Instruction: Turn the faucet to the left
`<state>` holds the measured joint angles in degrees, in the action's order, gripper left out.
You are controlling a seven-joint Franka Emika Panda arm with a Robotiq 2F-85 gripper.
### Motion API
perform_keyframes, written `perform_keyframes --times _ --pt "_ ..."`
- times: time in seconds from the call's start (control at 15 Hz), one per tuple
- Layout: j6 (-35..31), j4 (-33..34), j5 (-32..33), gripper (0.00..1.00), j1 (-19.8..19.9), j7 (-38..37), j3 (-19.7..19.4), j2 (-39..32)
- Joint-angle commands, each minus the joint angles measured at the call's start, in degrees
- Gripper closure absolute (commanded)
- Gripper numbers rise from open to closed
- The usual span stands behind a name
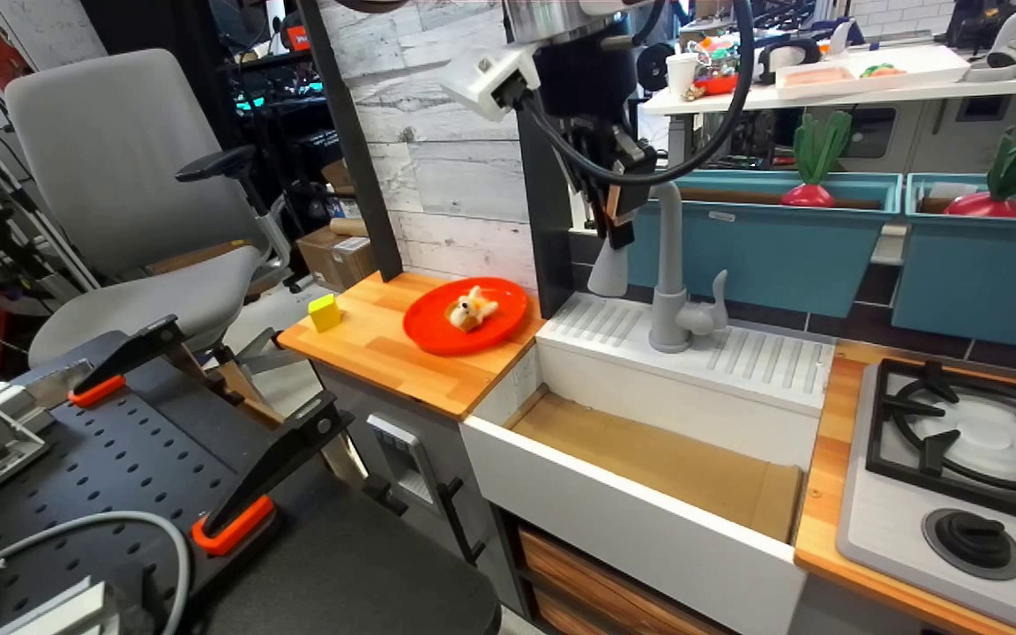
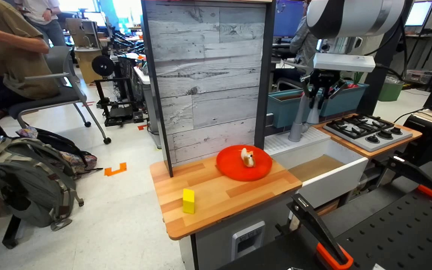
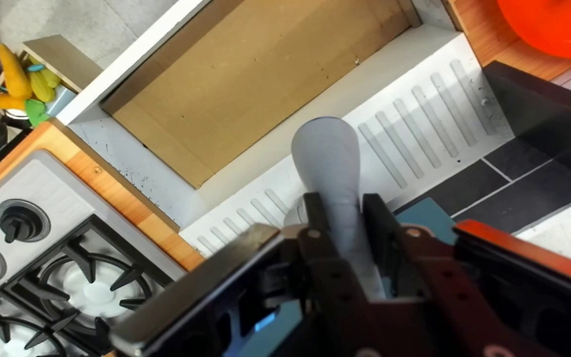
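The faucet (image 1: 669, 247) is a tall grey tap standing on the white ridged ledge behind the sink, with its lever (image 1: 720, 300) on the side. Its spout head (image 1: 609, 269) hangs left of the column in that exterior view; it also shows in an exterior view (image 2: 313, 112). My gripper (image 1: 621, 234) is at the spout just above the head and hides part of the arch. In the wrist view the gripper (image 3: 343, 198) has a finger on each side of the spout (image 3: 327, 153), close against it. The lever is mostly hidden there.
The white sink (image 1: 631, 503) is below, lined with cardboard. A stove (image 1: 984, 441) stands on one side. A red plate (image 1: 424, 331) with a small toy and a yellow block (image 1: 324, 313) are on the wooden counter. Blue planters (image 1: 764, 247) and a dark post (image 1: 548, 203) stand close behind the faucet.
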<state>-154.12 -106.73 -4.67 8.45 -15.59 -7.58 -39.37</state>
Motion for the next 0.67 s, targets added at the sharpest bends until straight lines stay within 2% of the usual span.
perform_keyframes --times 0.0,0.6 --pt "-4.66 2.03 -4.33 0.94 -0.6 0.21 3.75 -2.56" --pt "-3.71 4.35 -4.01 0.94 -3.56 -4.43 3.0 -3.46"
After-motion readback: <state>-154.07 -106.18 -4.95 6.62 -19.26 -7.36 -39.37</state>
